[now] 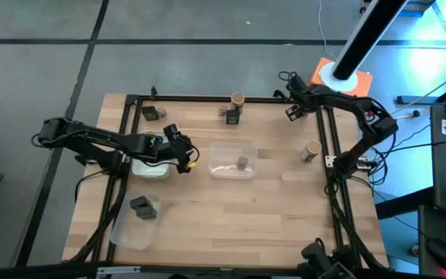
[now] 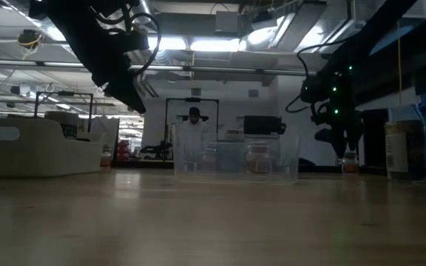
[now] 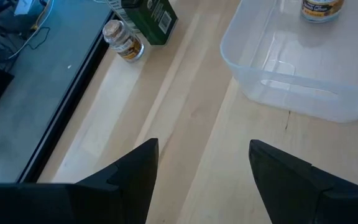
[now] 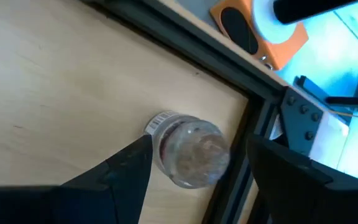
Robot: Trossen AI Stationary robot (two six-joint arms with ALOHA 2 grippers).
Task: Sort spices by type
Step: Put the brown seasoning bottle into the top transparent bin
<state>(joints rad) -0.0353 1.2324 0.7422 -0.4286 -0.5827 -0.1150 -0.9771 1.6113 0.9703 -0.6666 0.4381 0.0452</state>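
Note:
My left gripper [image 1: 183,155] [image 3: 204,144] hangs open above bare wood between a white tray and the clear centre tray. Past it stand a small squat jar [image 3: 124,40] and a dark packet [image 3: 148,15]. The centre tray [image 1: 232,169] holds one squat jar [image 1: 242,162]. The near-left tray [image 1: 126,229] holds dark packets [image 1: 142,207]. My right gripper [image 1: 293,111] [image 4: 199,144] is open near the far right corner, its fingers on either side of a clear round jar [image 4: 190,152] standing on the table below. Tan-topped jars stand at the far edge [image 1: 237,99] and on the right [image 1: 312,149].
A dark metal frame [image 1: 333,155] borders the table, and its corner [image 4: 260,102] is close beside the right gripper's jar. A white tray [image 1: 152,167] lies under the left arm. Another packet [image 1: 149,113] sits at the far left. Bare wood spans the near middle and near right.

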